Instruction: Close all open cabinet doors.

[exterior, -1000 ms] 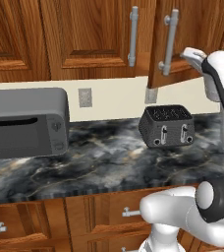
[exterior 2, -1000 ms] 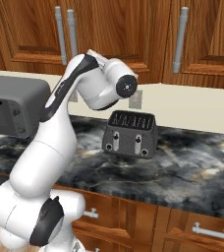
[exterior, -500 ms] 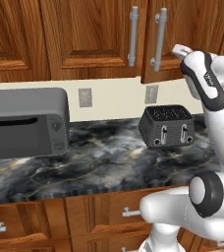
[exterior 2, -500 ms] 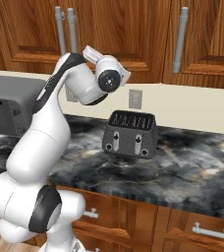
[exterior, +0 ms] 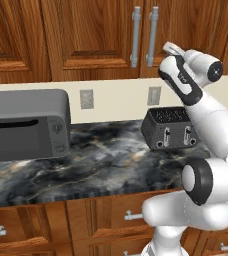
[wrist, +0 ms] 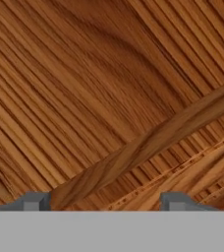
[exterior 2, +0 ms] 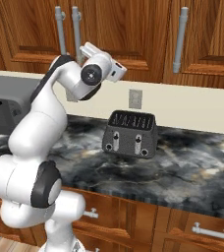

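Cabinet doors [exterior: 91,35] of reddish-brown wood are seen in a row above the toaster [exterior: 168,127], their lower edges level with one another over the cream wall, and all appear flush with the frame. Two vertical bar handles [exterior: 143,36] are seen side by side, above and slightly left of the toaster. The gripper [wrist: 104,201] is raised to the door directly above the toaster, just right of those handles, and the wood grain [wrist: 109,98] is seen very close in the hand view. The fingertips [wrist: 33,202] are held wide apart, with nothing between them; whether the door is touched cannot be told. A grey microwave [exterior: 26,122] is set on the dark marble counter [exterior: 101,165], well left of the toaster
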